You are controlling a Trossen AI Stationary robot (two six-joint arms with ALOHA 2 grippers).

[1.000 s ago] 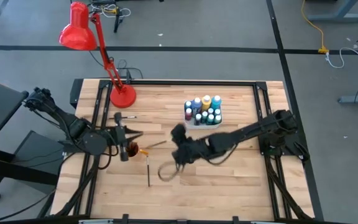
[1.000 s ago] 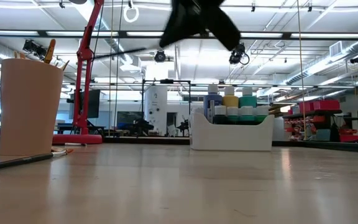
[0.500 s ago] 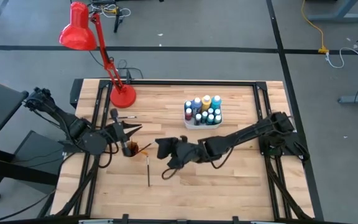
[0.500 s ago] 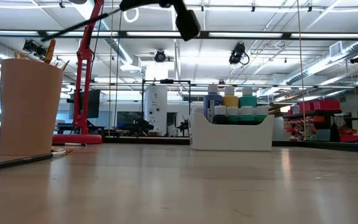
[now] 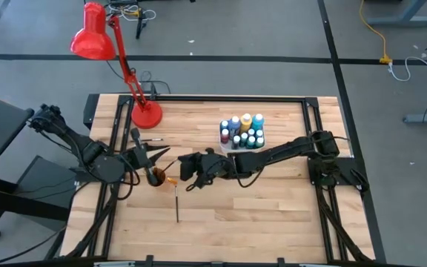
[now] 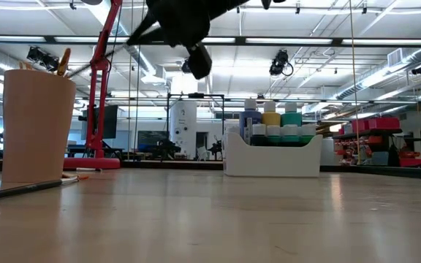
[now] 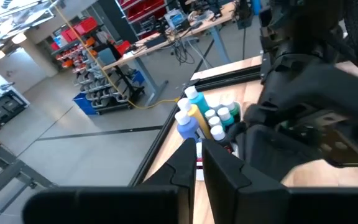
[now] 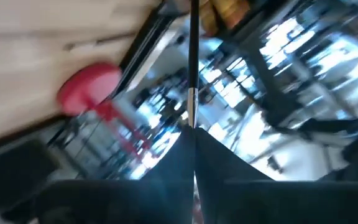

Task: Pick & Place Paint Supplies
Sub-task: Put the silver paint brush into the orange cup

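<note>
Right gripper (image 5: pixel 186 167) has moved further left since 0.5 s ago and now sits just right of the orange cup (image 5: pixel 155 176), up off the table. In the low view it has dropped lower in frame and closer to the cup. Its fingers are pinched shut on a thin paintbrush (image 8: pixel 192 74); the right wrist view shows the handle running straight out from between the closed tips.

Left gripper (image 5: pixel 148 154) sits just above the cup in the high view, about where it was. The left wrist view shows its fingers nearly together with nothing visible between them.

Other supplies: one loose brush (image 5: pixel 176 204) lies flat on the table below the cup, and another small brush (image 5: pixel 152 139) lies near the red lamp (image 5: pixel 145 113) base. The paint bottles (image 5: pixel 243 131) stand packed in the white tray (image 5: pixel 229 147), well right of the cup, unchanged.

Surface: light wood table (image 5: pixel 273 208) with a black frame. Room: grey floor, cables, open workshop behind.

View differences: only the low view shows brush tips sticking out of the cup (image 6: pixel 38 124) and the tray's white wall hiding the lower part of the bottles. Only the left wrist view shows the right arm looming close in front of the bottles (image 7: pixel 197 116).
</note>
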